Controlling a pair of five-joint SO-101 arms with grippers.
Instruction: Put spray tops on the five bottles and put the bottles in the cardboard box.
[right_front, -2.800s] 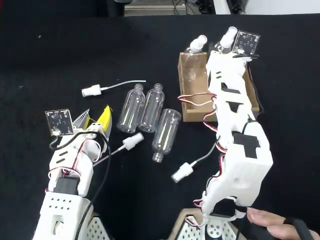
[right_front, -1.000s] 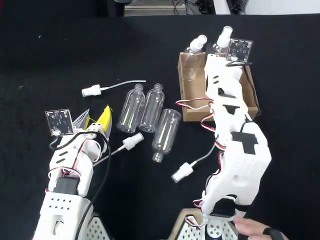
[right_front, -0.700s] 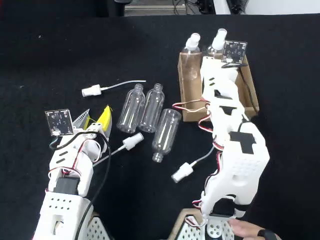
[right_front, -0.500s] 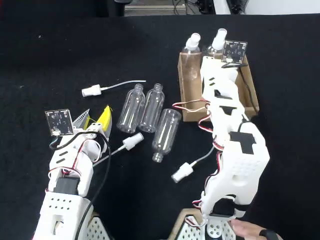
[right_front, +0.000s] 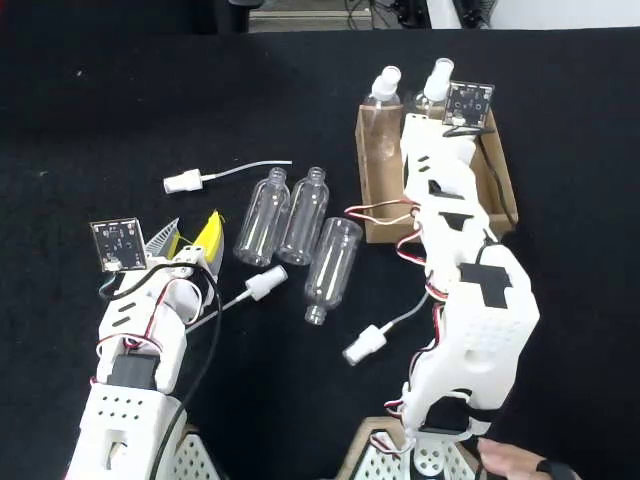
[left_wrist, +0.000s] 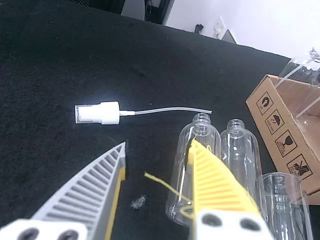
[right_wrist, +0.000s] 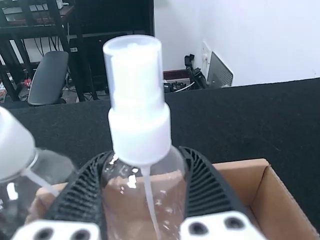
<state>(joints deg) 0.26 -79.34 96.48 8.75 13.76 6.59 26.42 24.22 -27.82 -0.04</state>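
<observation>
Boxing of the second finished bottle was judged to be the step in hand. The right pincer (right_wrist: 140, 172) was seen clamped around the shoulders of the held bottle (right_wrist: 136, 190), whose spray top was already fitted and which was kept upright above the far end of the cardboard box (right_front: 366, 190). Whether its base had met the box floor could not be told, since the arm hid that part from above. The other capped bottle (right_front: 383, 100) was found just beside it, at the same end of the box.

The open bottles (right_front: 305, 215), three in number, were left lying side by side on the counter (right_front: 100, 100), with the loose spray tops (right_front: 265, 283) scattered near them. The left pincer (left_wrist: 157, 145) was held apart, low over the counter, near the closest open bottle and gripping nothing.

The next move was judged to call for a gentle lowering and release, without the neighbouring bottle being knocked over.
</observation>
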